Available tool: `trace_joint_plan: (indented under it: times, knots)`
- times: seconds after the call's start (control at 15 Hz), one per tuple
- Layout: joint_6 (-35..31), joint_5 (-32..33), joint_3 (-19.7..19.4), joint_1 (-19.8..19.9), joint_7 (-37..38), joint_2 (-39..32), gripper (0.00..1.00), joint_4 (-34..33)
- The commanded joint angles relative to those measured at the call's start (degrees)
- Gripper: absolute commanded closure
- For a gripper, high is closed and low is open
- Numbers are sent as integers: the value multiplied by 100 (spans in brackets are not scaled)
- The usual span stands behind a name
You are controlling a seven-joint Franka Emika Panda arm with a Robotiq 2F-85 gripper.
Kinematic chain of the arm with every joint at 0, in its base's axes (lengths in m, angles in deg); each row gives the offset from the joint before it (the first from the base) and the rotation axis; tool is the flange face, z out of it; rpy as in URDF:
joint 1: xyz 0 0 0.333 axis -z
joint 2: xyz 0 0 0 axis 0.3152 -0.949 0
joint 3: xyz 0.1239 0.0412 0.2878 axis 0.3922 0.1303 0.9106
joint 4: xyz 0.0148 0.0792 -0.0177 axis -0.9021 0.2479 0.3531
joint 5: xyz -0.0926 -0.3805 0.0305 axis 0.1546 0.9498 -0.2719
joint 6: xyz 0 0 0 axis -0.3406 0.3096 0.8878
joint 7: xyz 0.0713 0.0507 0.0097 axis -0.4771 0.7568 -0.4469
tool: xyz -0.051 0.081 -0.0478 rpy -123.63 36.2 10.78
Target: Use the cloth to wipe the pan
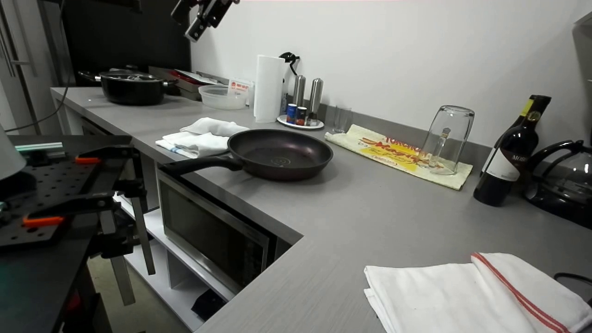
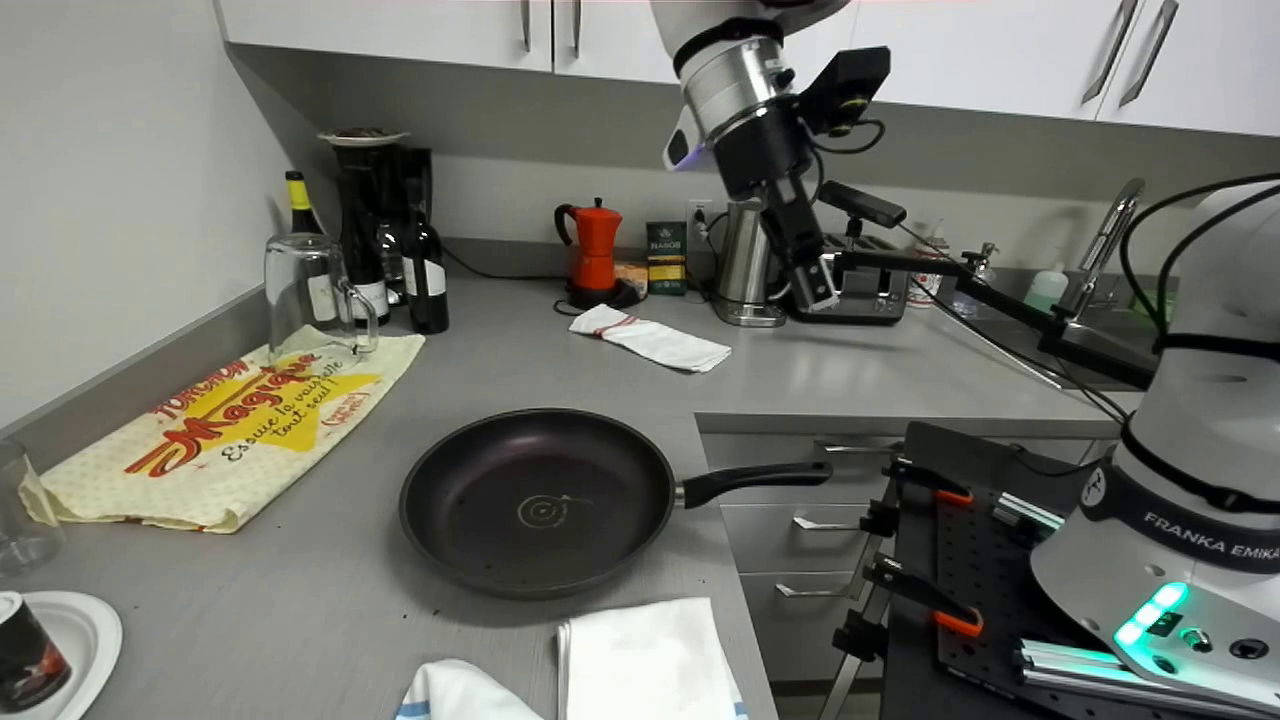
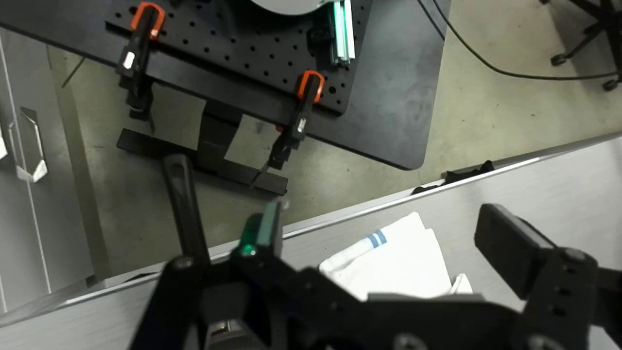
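The dark frying pan [image 1: 280,155] sits upright on the grey counter in both exterior views [image 2: 540,510]. Its black handle sticks out past the counter edge and shows in the wrist view [image 3: 187,209], where the gripper hides most of the pan body. A white cloth with blue stripes [image 1: 199,138] lies crumpled and folded beside the pan, also in the exterior view [image 2: 650,660] and the wrist view [image 3: 398,262]. My gripper [image 3: 386,238] is open and empty, high above the counter. It shows at the top of both exterior views [image 1: 188,25] [image 2: 815,285].
A second white cloth with red stripes [image 2: 655,340] lies by the corner. A yellow printed mat [image 2: 240,430] bears an upturned glass pitcher [image 1: 448,138]. Wine bottles [image 1: 513,152], a paper towel roll [image 1: 269,88], a shaker plate [image 1: 300,122] and a black pot [image 1: 133,88] also stand there.
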Motion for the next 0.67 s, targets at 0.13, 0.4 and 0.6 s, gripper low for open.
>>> trace_joint_plan:
  times: [0.13,0.4,0.6]
  knots:
    - [-677,-650,428,-88,450,-1431,0,-740]
    - [-1536,-954,702,-159,774,-2191,0,-1101]
    - [-2215,-785,897,-299,962,-2456,0,-1164]
